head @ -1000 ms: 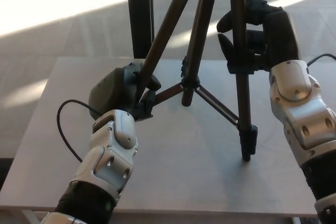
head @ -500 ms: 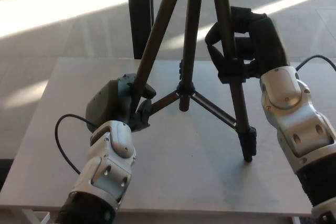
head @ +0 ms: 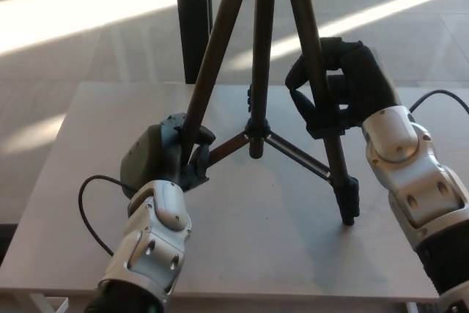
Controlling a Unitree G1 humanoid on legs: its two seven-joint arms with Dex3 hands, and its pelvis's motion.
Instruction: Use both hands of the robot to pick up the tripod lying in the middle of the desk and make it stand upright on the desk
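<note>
On the pale grey worktop (head: pixel 66 181), the black tripod (head: pixel 256 71) is standing with its legs spread, and over the last second it is swinging from a tilt toward the robot's right into a straighter stance, its top now leaving the frame almost directly above the centre column. The right leg's foot (head: pixel 349 214) is resting on the surface in much the same spot as before, while the far leg's foot is hidden. The right robot hand (head: pixel 341 86) is drifting left and down with the leg it is gripping, fingers wrapped around the tube. The left robot hand (head: pixel 165 155) is staying clamped low on the left leg, sliding slightly down. Judging from this, the uprighting is nearly finished; what remains is probably settling all feet and releasing
</note>
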